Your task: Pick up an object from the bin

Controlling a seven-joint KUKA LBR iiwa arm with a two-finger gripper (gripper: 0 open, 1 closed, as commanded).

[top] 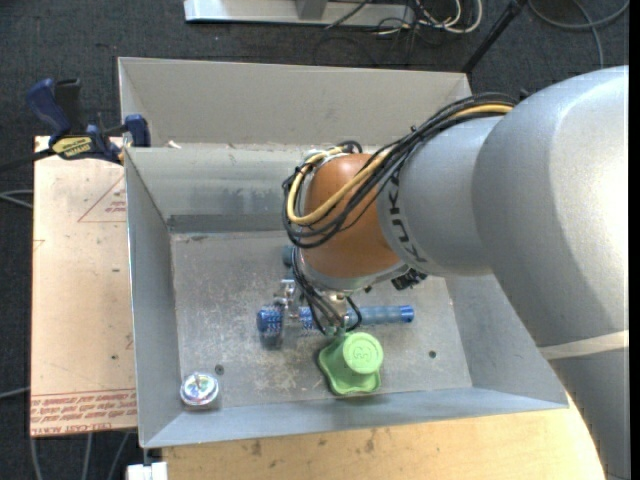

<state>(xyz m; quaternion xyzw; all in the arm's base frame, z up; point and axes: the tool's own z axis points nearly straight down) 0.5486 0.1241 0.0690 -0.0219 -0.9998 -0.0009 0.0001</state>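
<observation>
Camera view, hand point(306, 311) state unclear, 1 grn cap point(353, 364), 2 blue bits point(270, 325), 1 disc point(199, 390)

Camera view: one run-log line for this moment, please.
gripper low over middle of bin | nearest: blue ridged piece, blue tube, green cap | grasp: unclear

Bin layout: my gripper point(305, 308) stands near the middle of the floor.
A small block point(270, 324) lies just beside me on the view's left and a rod point(388, 315) on the right. A cap point(352, 364) sits before me, near the front wall. A disc point(199, 390) lies well apart in the bin's point(150, 268) front-left corner.
</observation>
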